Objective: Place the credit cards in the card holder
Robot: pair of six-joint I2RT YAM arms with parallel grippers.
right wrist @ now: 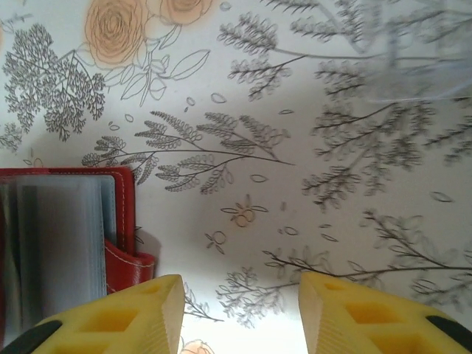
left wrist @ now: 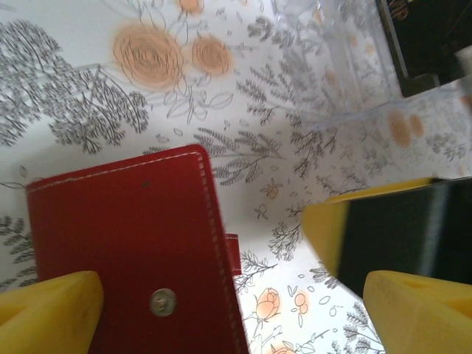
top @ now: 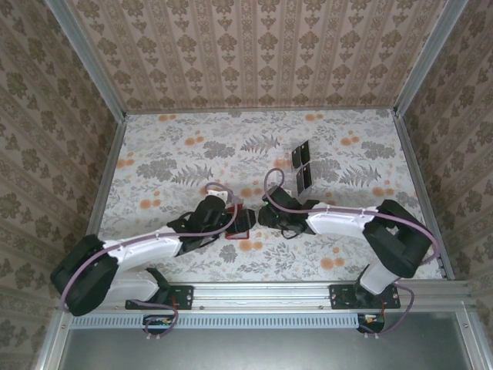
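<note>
The left end effector point(left wrist: 234, 295) hangs spread wide over the small red folding wallet point(left wrist: 133, 243), which lies snap stud up on the floral bench point(left wrist: 243, 110); the right end effector point(right wrist: 240, 289), fingers parted with nothing between them, has the wallet just to its left; the thin near-black cards point(top: 304, 179) sit well beyond it.

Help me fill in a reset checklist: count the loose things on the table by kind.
Red wallet: 1
Dark cards, as seen from above: 2
Clear plastic rack: 1
Total: 4
</note>
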